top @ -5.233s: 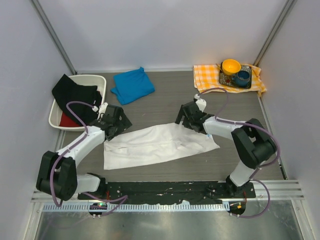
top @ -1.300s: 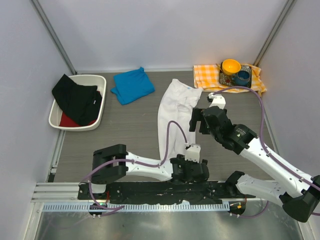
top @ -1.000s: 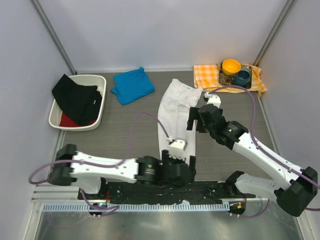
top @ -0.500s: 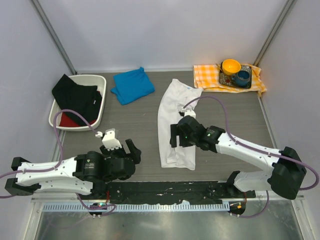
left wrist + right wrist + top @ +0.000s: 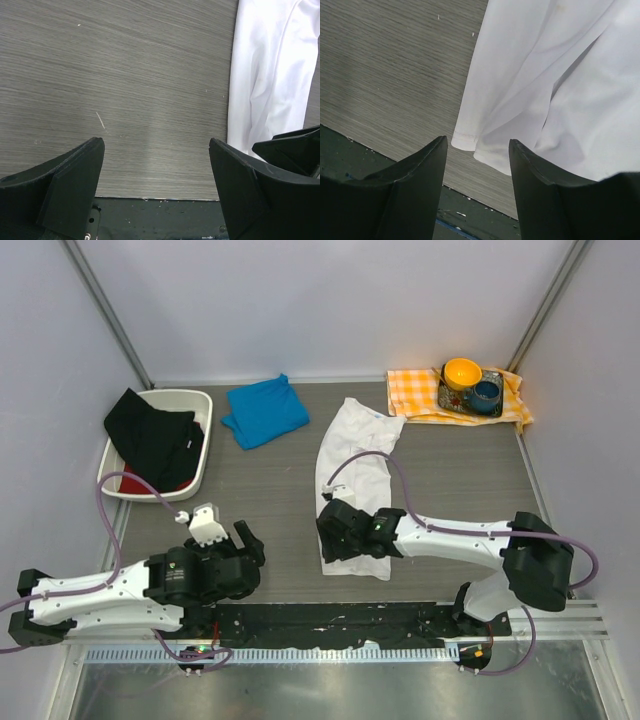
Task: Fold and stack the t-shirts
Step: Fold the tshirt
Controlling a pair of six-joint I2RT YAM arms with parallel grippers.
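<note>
- We are seeing the white t-shirt lying as a long folded strip on the tabletop, running from near to far.
- The right gripper is hovering over the shirt's near hem, jaws parted and holding nothing. Its arm is hiding part of the cloth from above.
- The left gripper is hanging wide open over bare wood, left of the shirt.
- The blue t-shirt is sitting folded at the far side, beside a white bin of dark cloth.
- An orange bowl and a blue cup are sitting over a checked cloth in the far right corner.
</note>
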